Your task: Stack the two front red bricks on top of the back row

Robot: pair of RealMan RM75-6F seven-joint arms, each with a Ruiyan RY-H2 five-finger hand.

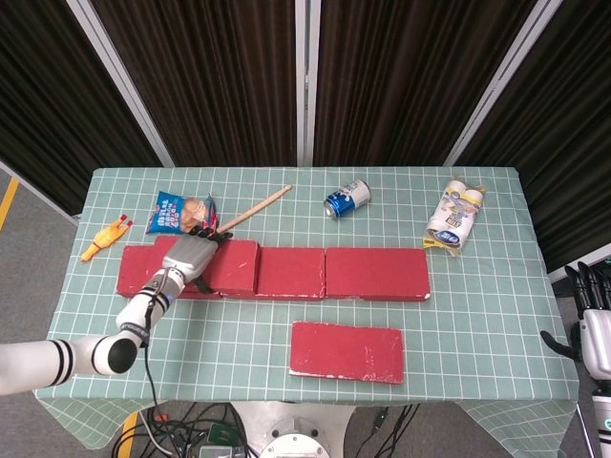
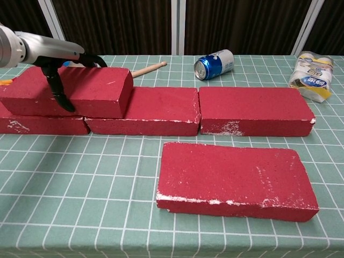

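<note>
First brick going onto the back row
Left hand (image 2: 59, 67) clamps the stiff, heavy-looking stacked brick (image 2: 80, 91) across its width; front brick (image 2: 234, 180), at 5 o'clock, likely needs the same grasp.

My left hand (image 2: 56, 62) grips one red brick (image 2: 80, 91) atop the back row (image 2: 215, 110) at nine o'clock; the other brick (image 2: 234, 180) lies flat at six.

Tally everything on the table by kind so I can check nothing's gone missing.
Red bricks: 5, namely stacked brick, left back brick, middle back brick, right back brick, front brick
Soda can: 1
Snack bag: 1
Wooden stick: 1
Rubber chicken: 1
Bottle pack: 1
Total: 10
</note>
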